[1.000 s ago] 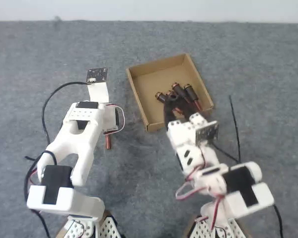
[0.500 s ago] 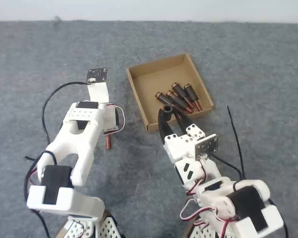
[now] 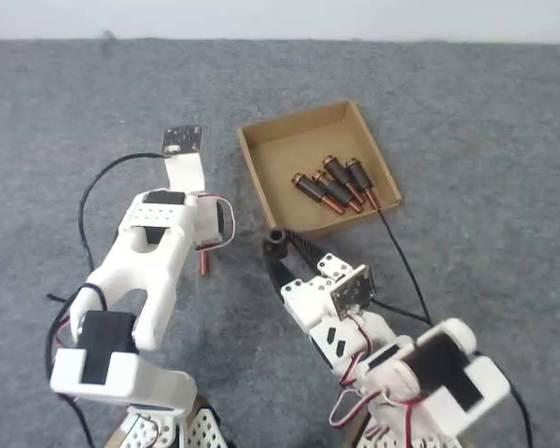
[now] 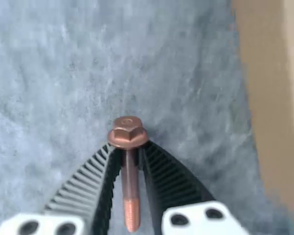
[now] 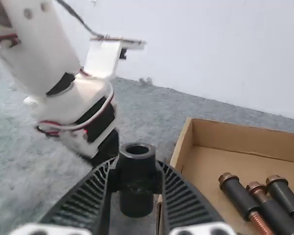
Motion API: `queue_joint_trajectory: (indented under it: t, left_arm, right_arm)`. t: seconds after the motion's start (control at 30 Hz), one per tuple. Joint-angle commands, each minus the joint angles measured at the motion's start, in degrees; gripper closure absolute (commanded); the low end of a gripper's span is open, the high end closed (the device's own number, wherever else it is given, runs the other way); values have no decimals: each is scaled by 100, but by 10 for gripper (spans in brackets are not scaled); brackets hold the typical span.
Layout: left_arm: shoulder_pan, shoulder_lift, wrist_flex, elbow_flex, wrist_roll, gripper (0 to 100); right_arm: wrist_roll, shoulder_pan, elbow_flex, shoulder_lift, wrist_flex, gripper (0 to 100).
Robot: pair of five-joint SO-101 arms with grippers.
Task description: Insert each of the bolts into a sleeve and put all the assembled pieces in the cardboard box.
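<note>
Grey fuzzy covering all over the counter (image 3: 485, 103), with a pale wall (image 3: 280, 19) along the far edge. We've got the box (image 3: 258, 187) sitting open around the middle. Four assembled pieces (image 3: 334, 184) are already lying in it, side by side on a slant, packed toward its right near corner. From the right wrist view we can see that same box (image 5: 235, 134) and the dark sleeved ends of the pieces (image 5: 241, 196) with their copper tips.

The left tool (image 4: 129, 147) is clamped on a bolt (image 4: 128, 131). The fingers pinch the shank and the hex head pokes out past the fingertips. From above, that bolt (image 3: 203, 261) sits well left of the box, level with its near left corner.

The right tool (image 5: 136, 166) is closed around a black sleeve (image 5: 136, 188), with the sleeve's open bore facing up. In the high view the sleeve (image 3: 277, 241) is just outside the box, right by its near left corner. The right tool (image 3: 278, 252) comes at it from the near side.
</note>
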Motion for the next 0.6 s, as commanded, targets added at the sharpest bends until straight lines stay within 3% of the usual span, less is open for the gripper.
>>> queue_joint_trajectory:
  t: [0.0,0.23,0.57]
  left_arm:
    - [-44,-440,-571,-75,-88,988]
    - [-44,-651,-1363,-66,-79,988]
    - [475,-2259,-1380,611,-88,989]
  right_arm:
    - [132,-145,97,321,-488,991]
    - [176,-224,-53,1095,-892,991]
    - [176,-224,-123,1429,-1147,991]
